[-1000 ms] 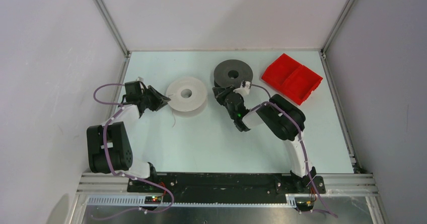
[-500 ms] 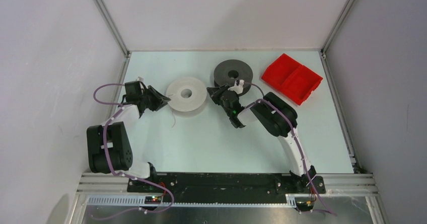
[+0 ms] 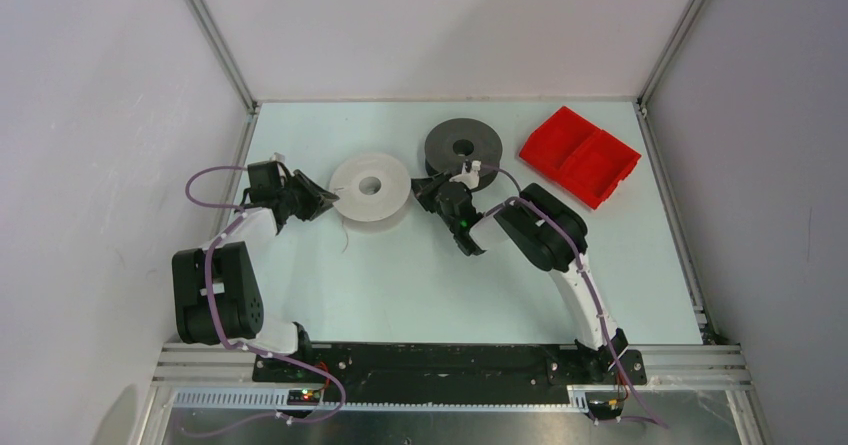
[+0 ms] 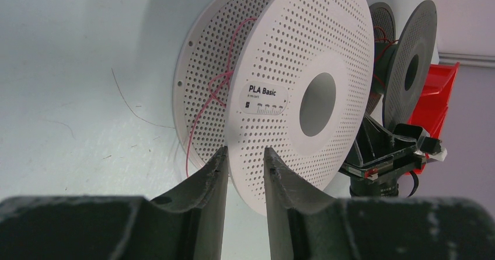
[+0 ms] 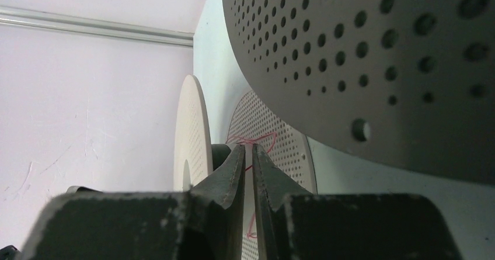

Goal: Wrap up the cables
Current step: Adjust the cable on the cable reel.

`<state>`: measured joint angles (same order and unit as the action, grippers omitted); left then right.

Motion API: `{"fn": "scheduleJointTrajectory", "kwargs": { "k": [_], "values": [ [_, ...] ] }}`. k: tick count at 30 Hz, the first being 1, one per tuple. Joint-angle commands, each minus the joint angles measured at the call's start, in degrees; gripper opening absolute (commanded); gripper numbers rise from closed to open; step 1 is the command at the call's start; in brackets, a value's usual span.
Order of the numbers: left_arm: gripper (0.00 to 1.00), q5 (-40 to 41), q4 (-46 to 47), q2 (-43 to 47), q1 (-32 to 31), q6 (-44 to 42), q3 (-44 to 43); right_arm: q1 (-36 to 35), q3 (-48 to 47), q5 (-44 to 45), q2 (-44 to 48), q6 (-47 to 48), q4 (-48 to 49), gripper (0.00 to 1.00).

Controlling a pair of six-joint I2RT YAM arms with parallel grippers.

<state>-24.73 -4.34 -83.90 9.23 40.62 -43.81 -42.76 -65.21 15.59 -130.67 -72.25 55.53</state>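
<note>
Cables [image 4: 217,90] showed as very thin reddish strands. One lay looped over the perforated inner flange of the white spool [image 4: 303,67], with a loose end [image 4: 125,105] trailing onto the table [image 3: 420,285] beside it, and more thread sat at the hub of the dark grey spool [image 3: 462,147]. Both spools lay flat near each other at mid-table, with a red bin [image 3: 580,155] to the right of the dark one. The left gripper [image 4: 245,160] stood at the white spool's left rim, its fingers apart. The right gripper [image 5: 246,155] was at the dark grey spool's near-left edge, fingers almost together with only a slit between — whether a strand was pinched there could not be told.
</note>
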Motion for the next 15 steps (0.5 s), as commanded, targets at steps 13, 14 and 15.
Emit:
{"fn": "scheduleJointTrajectory", "kwargs": {
  "k": [13, 14, 15],
  "values": [
    [0.32, -2.16, 2.40, 0.58, 0.45, 1.04, -0.49, -1.12, -1.41, -0.81, -0.95, -2.67, 1.84, 0.12],
    [0.32, -2.23, 2.40, 0.62, 0.44, 1.04, -0.49, -1.11, -1.28, -0.69, -1.00, -2.82, 1.82, 0.12],
    [0.33, -2.24, 2.40, 0.76, 0.39, 0.97, -0.48, -0.94, -0.74, -0.58, -0.73, -2.86, 1.83, 0.12]
  ]
}}
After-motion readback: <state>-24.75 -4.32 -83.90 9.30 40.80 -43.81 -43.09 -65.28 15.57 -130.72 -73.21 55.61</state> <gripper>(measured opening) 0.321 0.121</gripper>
